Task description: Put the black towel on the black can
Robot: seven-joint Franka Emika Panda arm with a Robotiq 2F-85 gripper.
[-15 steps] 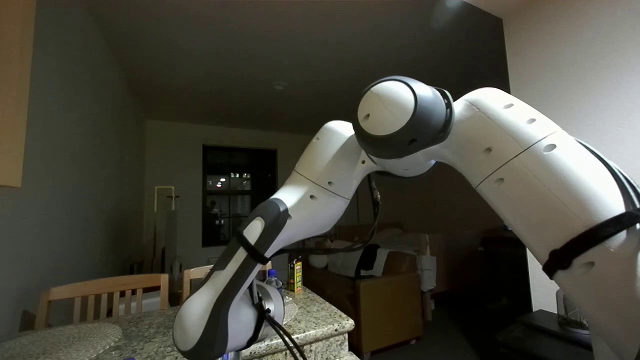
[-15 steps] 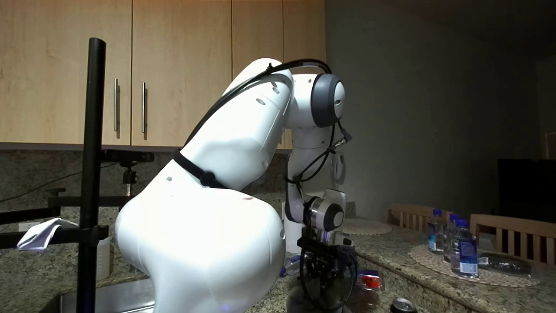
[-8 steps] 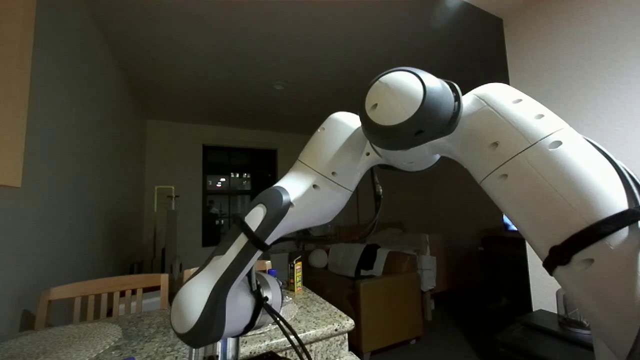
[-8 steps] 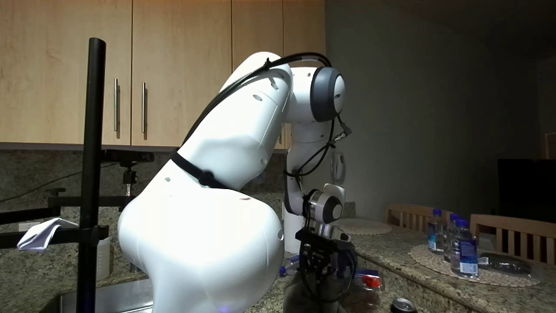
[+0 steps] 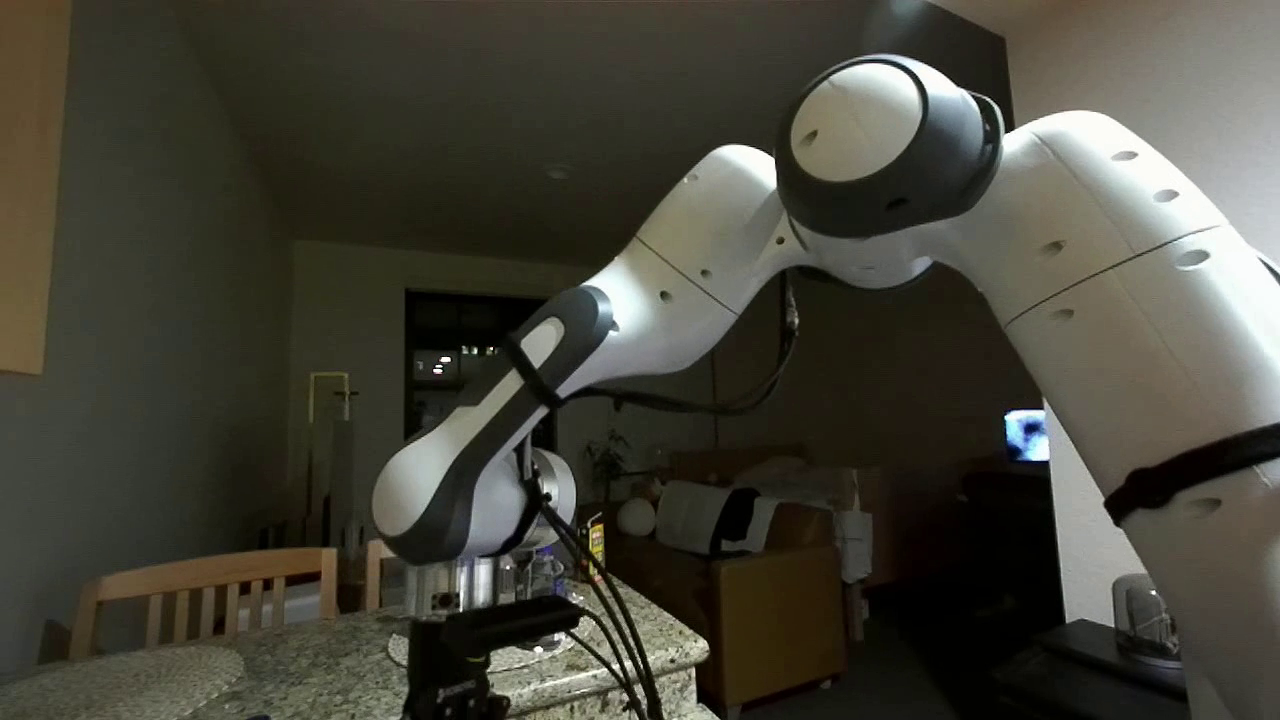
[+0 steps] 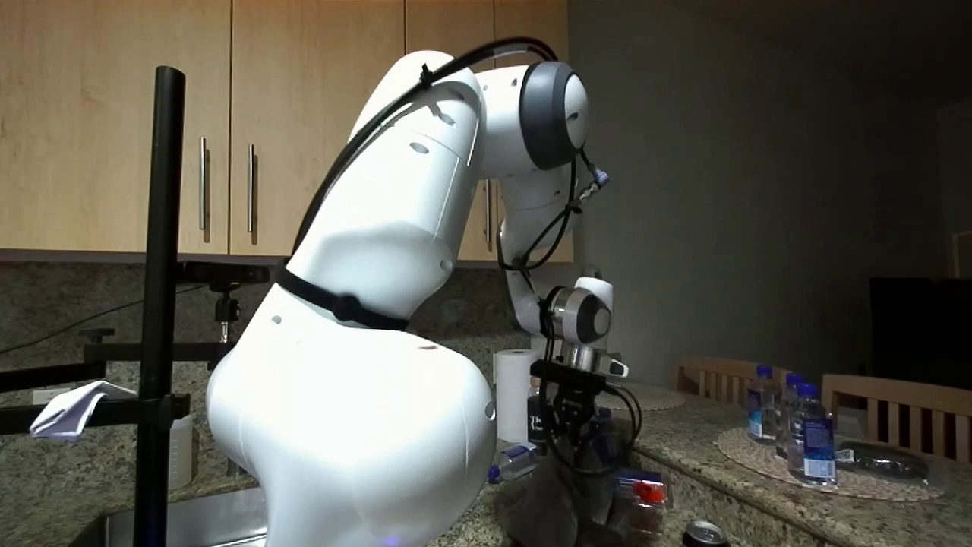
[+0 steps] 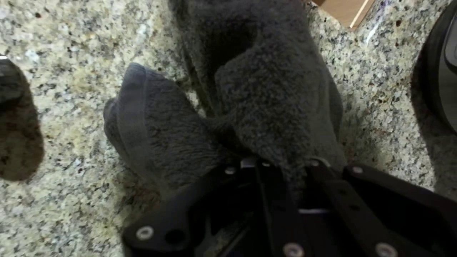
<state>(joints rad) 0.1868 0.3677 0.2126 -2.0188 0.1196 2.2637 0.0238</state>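
In the wrist view, the gripper (image 7: 287, 169) was nearly closed, with a fold of the dark towel (image 7: 278, 100) pinched inside. In an exterior view, the towel hung apart from the black can (image 6: 705, 534); best, I judged, was to centre it above before lowering slowly. In an exterior view, the arm (image 5: 640, 310) showed, the towel did not.

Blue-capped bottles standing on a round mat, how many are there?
3, all on the round mat in an exterior view: the nearest bottle, the middle bottle partly behind it, and the farthest bottle beyond, to the left in the picture. Others may be hidden.
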